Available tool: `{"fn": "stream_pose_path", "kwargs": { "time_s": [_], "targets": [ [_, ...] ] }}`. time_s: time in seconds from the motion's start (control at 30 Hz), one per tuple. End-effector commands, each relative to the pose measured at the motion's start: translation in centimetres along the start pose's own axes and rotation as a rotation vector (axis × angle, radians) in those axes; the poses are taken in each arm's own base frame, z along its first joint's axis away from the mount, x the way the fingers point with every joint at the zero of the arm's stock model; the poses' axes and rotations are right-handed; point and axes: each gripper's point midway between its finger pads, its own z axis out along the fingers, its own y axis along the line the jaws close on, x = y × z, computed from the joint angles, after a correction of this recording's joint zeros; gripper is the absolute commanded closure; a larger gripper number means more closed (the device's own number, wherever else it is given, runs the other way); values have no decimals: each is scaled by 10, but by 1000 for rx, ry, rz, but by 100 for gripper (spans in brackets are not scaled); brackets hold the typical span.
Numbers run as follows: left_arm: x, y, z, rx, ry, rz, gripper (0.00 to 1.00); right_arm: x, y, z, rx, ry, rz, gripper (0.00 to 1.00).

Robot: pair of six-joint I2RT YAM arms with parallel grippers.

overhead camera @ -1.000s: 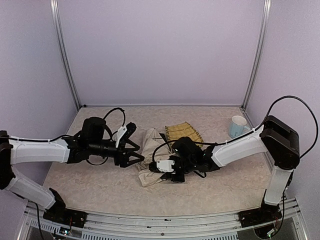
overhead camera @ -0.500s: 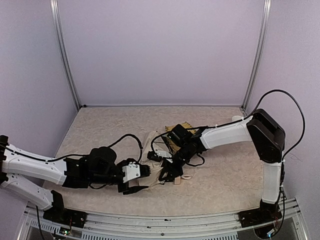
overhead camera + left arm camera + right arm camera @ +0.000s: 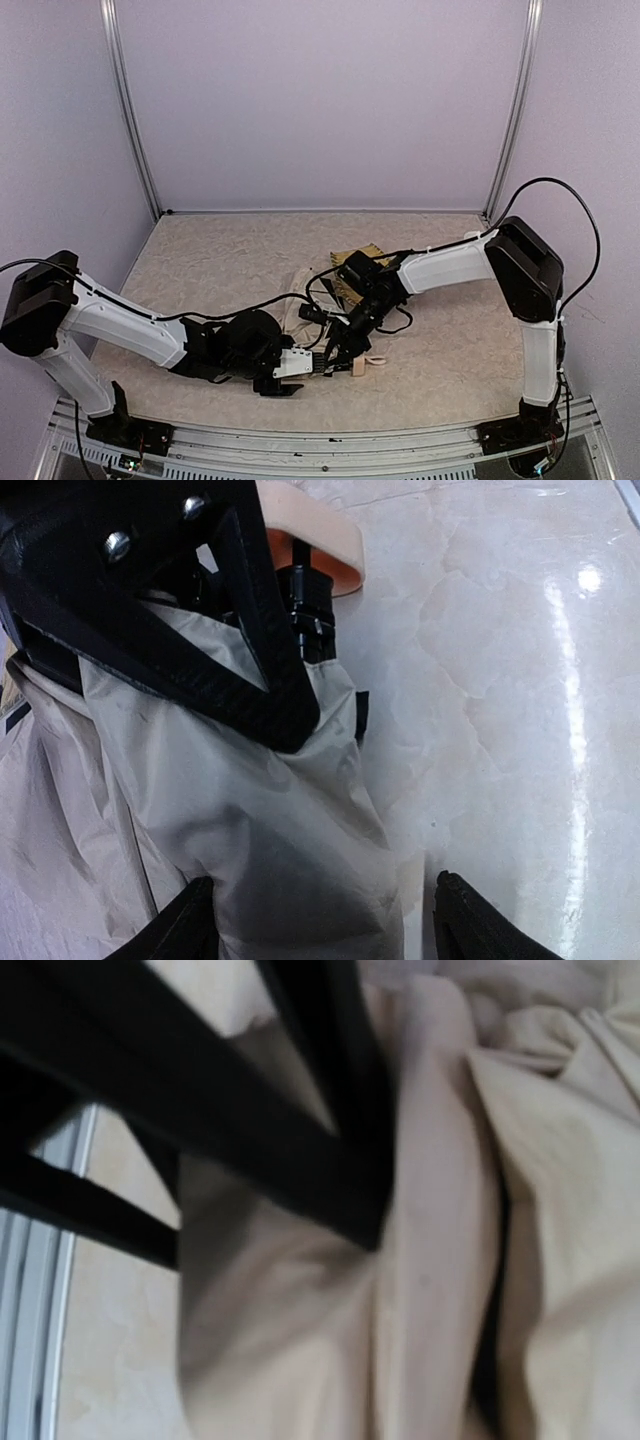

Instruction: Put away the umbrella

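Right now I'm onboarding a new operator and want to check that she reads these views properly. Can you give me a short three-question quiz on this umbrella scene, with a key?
1. True or false: the left gripper is clamped shut on the umbrella.
2. What lies just beyond the umbrella, on its far side? A) a woven tray B) a dinner plate C) a book
3. Fill in: the ___ gripper pinches the fabric close to the tan handle.

Key
1. False: its fingers stand open, astride the fabric.
2. A.
3. Right: the right gripper has its tips closed together on the cloth.
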Motion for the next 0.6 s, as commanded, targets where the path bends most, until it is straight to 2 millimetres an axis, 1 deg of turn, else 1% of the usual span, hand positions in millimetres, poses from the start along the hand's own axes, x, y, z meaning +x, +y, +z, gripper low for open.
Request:
{"fn": "stream_pose_path", "kwargs": {
  "time_s": [0.0,0.13,0.2,0.27,0.3,0.37,0.4,0.47,0.53,0.57],
  "targets": [
    [29,6,13,-35,139,-35,28,49,13,8,-97,126,182,78],
    [43,6,20,-36,195,-48,29,49,13,5,-104,117,174,77],
    [45,7,21,-34,209,-51,29,49,12,5,-106,114,175,77],
    [43,10,20,-43,199,-50,28,51,10,6,-102,115,176,77],
    [38,14,17,-52,177,-55,28,52,8,7,-97,119,181,77],
    [15,20,6,-53,93,-66,26,55,3,6,-88,122,197,77],
    [2,21,-1,-39,36,-67,19,56,2,6,-87,121,203,77],
    [-21,19,-17,-13,-84,-39,12,55,-1,6,-80,116,206,77],
    [-30,20,-30,-17,-167,-12,9,56,-4,6,-70,116,209,77],
    [-29,21,-32,-23,-183,-11,9,56,-6,6,-65,117,212,77]
  ]
}}
